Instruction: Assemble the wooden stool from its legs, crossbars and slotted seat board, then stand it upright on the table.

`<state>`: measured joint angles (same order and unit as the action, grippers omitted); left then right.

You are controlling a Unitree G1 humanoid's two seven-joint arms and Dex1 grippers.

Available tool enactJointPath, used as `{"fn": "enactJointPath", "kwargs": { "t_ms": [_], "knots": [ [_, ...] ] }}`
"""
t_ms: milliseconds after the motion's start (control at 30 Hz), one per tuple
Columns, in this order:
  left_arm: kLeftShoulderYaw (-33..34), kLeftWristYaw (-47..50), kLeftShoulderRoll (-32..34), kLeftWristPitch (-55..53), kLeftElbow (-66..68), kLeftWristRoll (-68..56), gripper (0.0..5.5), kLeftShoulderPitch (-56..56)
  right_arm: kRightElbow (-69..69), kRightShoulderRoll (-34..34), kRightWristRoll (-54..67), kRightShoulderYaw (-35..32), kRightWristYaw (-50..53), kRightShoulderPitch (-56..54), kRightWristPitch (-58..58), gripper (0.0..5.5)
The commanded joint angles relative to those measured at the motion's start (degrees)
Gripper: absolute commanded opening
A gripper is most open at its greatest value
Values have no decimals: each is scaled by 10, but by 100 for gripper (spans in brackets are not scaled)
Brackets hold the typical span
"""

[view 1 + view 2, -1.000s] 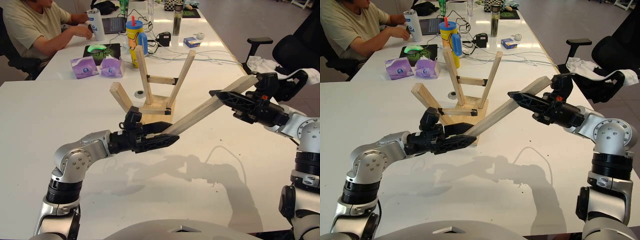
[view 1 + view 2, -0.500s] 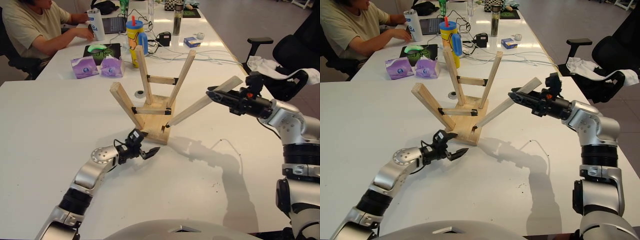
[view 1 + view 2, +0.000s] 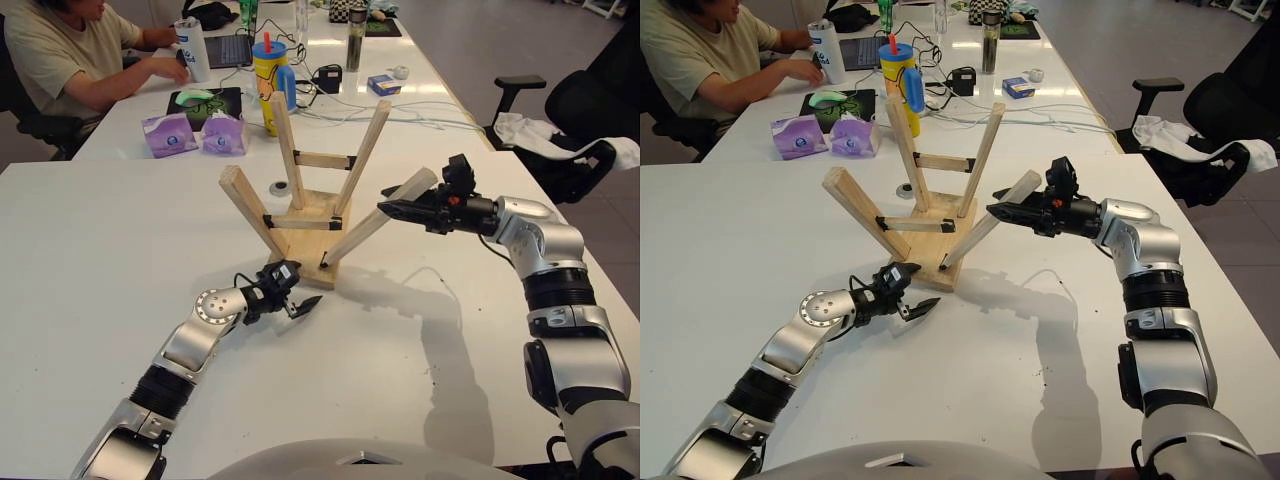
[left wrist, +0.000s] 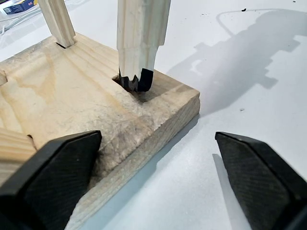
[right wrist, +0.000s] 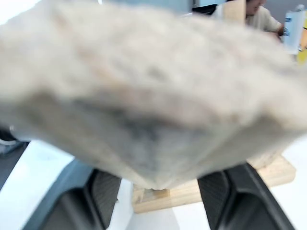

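Just beside seat board [image 3: 300,255], left gripper [image 3: 301,306] spread

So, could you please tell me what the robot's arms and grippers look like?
The left arm and right arm are silver-grey, rounded segments with black joint bands. The left gripper and right gripper are matte black, each with two tapered, finely textured fingers.

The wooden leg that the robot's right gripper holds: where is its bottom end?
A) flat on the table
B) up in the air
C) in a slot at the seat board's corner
C: the left wrist view shows the leg with its narrowed end in the corner slot of the seat board; the right gripper grips its top end.
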<state>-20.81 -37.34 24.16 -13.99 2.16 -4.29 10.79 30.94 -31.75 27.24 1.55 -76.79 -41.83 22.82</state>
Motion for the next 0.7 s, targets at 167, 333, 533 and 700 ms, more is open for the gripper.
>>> {"fn": "enactJointPath", "kwargs": {
  "t_ms": [167,333,533,700],
  "knots": [
    [9,17,-23,-21,29,13,440,-30,27,-4,-95,66,-26,-59,-61,204],
    [20,26,-34,-18,43,12,440,-25,-24,0,-121,104,-32,-45,-71,204],
    [16,30,-50,-11,66,19,440,-15,-55,24,-134,125,5,-47,-57,204],
    [15,28,-60,0,90,25,440,1,-49,41,-136,133,12,-70,-49,204]
  ]
}}
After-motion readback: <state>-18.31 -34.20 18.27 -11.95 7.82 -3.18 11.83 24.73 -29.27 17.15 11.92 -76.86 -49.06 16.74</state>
